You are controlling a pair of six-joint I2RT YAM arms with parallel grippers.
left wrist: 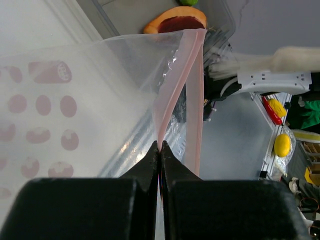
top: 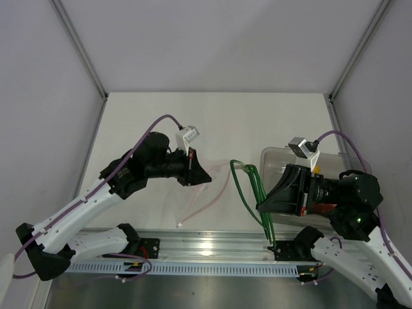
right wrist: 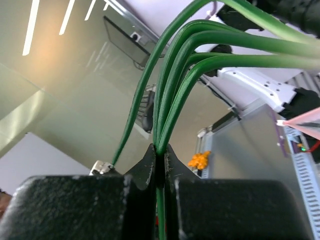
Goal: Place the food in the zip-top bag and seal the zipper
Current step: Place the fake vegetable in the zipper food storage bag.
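- The crinkly clear plastic zip-top bag [left wrist: 100, 90] is found left of the middle of the white table [top: 212, 122], toward its near edge.
- The jaws of the left gripper [left wrist: 160, 150] are closed on the thin pink-red zipper strip [left wrist: 175, 85].
- The jaws of the right gripper [right wrist: 159, 150] are clamped on a bundle of long dark-green flexible strands [right wrist: 170, 85], judged to be toy food. It is held between the bag and the rigid clear tray [top: 273, 158] at the right edge.
- No food is seen inside the bag, and the reddish-brown slice with orange edge [left wrist: 177, 22] is seen in the tray. Filling and sealing are judged not yet done.
- The mouth is parted and turned toward the right gripper. The strip runs far to near, slanting left.
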